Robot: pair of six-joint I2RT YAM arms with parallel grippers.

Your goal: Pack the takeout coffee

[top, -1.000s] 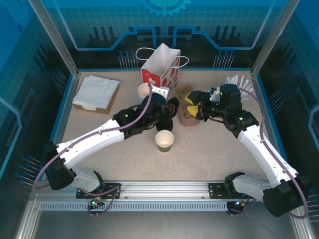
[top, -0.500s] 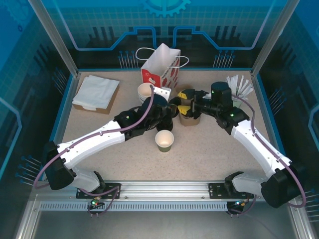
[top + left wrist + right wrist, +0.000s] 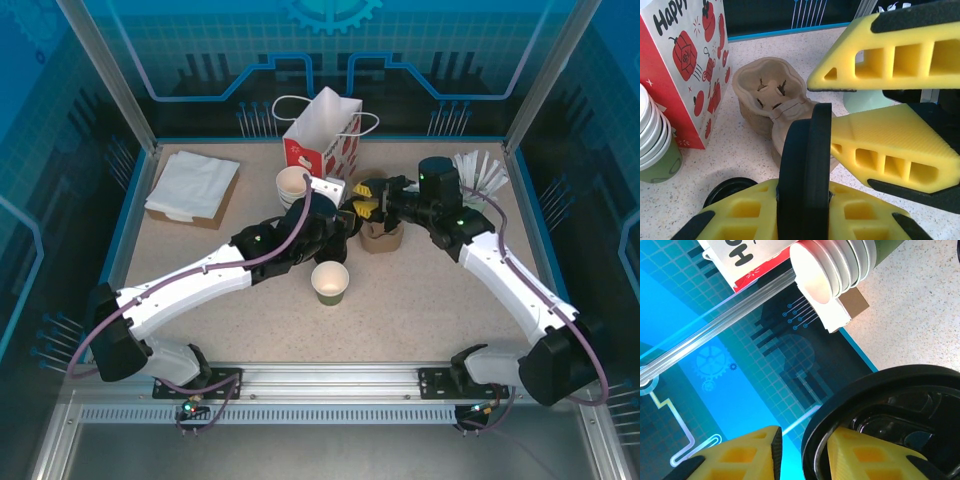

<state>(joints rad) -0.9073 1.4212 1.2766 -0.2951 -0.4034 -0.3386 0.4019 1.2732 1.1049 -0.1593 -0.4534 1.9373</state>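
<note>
Early on: the cup [image 3: 331, 283] stands unlidded on the worktop [image 3: 420, 300] at frame centre, not yet in the bag [image 3: 325, 145] above it. The left end effector [image 3: 805, 210] grips the lid [image 3: 805, 160] on edge. The right end effector [image 3: 805, 437], stretched in from the right, straddles the lid's rim; I cannot tell if it has clamped.

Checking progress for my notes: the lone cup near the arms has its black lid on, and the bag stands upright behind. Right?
No: the top view shows the cup open, white inside; the lid is clamped in the left gripper. The bag does stand upright behind.
</note>
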